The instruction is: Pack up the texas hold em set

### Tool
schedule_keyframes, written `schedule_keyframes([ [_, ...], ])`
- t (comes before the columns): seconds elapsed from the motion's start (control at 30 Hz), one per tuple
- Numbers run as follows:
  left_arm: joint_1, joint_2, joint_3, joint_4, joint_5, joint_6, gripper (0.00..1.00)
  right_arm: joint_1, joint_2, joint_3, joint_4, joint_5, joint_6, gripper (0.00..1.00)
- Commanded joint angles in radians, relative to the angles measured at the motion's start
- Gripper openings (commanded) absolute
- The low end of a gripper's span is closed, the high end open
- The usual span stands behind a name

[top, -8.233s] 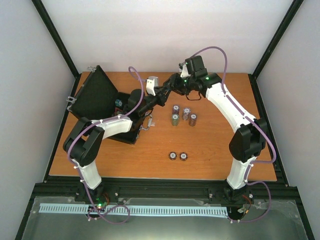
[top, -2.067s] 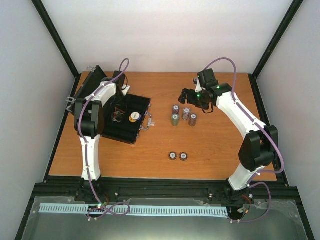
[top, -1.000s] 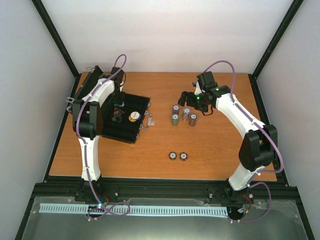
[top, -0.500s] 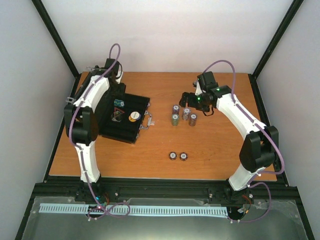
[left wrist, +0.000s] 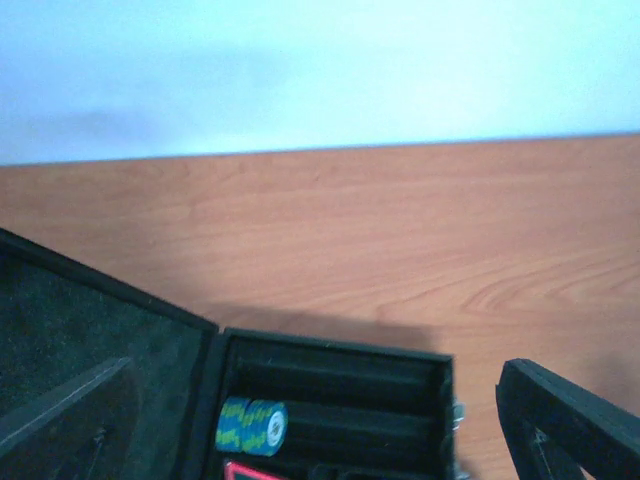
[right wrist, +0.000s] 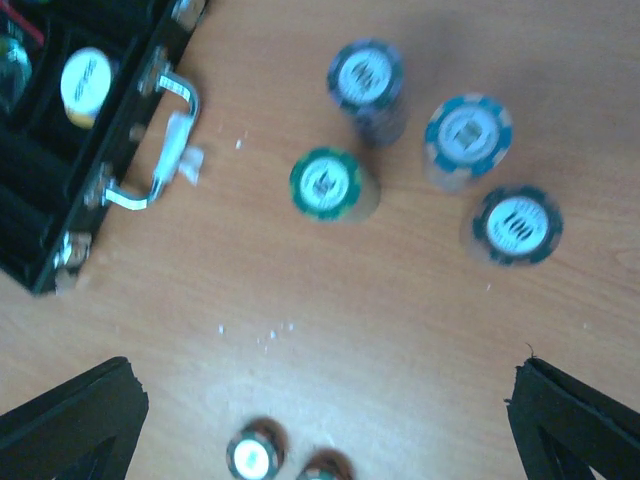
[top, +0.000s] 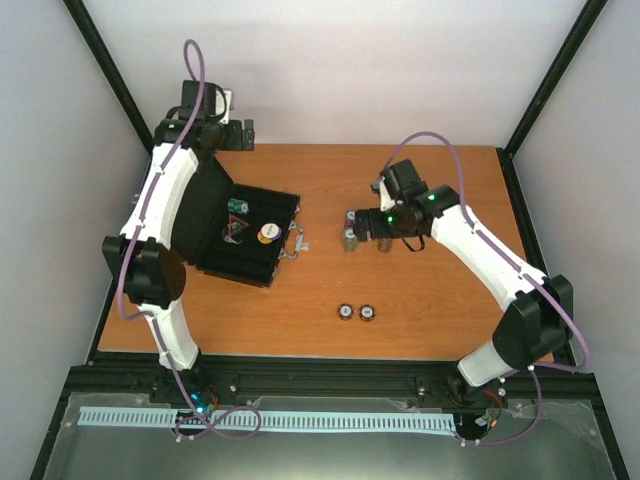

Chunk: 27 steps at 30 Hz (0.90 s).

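Observation:
The black case (top: 262,258) lies open at the table's left, its lid (top: 196,205) raised. In its tray rest a blue-green chip stack (top: 237,205) (left wrist: 250,427), a dark triangular token (top: 235,231) and a white dealer disc (top: 267,233) (right wrist: 85,80). My left gripper (top: 208,132) (left wrist: 315,372) hangs open and empty, high behind the case. Several striped chip stacks (right wrist: 328,185) stand right of the case's silver handle (right wrist: 160,140). My right gripper (top: 362,225) (right wrist: 325,372) hovers open above them, holding nothing. Two small chip stacks (top: 344,313) (right wrist: 252,455) stand nearer the front.
The wooden table (top: 430,310) is bordered by a black frame, with white walls behind and to both sides. My left arm (top: 165,200) stretches up along the lid's left side. Tiny white crumbs (right wrist: 265,330) dot the wood between the chip groups.
My left gripper opened, then rose up and back out of the case, leaving the blue-green chip stack in the tray. My right gripper moved right and down over the standing chip stacks.

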Motion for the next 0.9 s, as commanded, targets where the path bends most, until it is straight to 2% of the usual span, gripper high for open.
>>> schedule_keyframes([
  [0.0,0.028,-0.092,0.024,0.136,0.071,-0.202,1.00,0.088,-0.076,-0.073,-0.078,0.095,-0.057,1.00],
  [0.13,0.068,-0.109,0.021,0.174,0.209,-0.312,1.00,0.165,-0.129,-0.169,-0.111,0.125,-0.061,1.00],
  [0.23,0.068,-0.108,0.035,0.126,0.236,-0.300,1.00,0.195,-0.160,-0.234,-0.123,0.120,-0.067,1.00],
  [0.33,0.068,-0.154,-0.024,0.128,0.275,-0.279,1.00,0.221,-0.177,-0.285,-0.135,0.127,-0.080,1.00],
  [0.47,0.068,-0.229,-0.112,0.153,0.267,-0.283,1.00,0.247,-0.180,-0.336,-0.132,0.109,-0.095,0.99],
  [0.67,0.068,-0.263,-0.123,0.087,0.312,-0.264,1.00,0.261,-0.161,-0.395,-0.083,0.032,-0.101,0.95],
  [0.87,0.068,-0.339,-0.233,0.105,0.312,-0.264,1.00,0.271,-0.112,-0.414,-0.047,-0.008,-0.096,0.93],
])
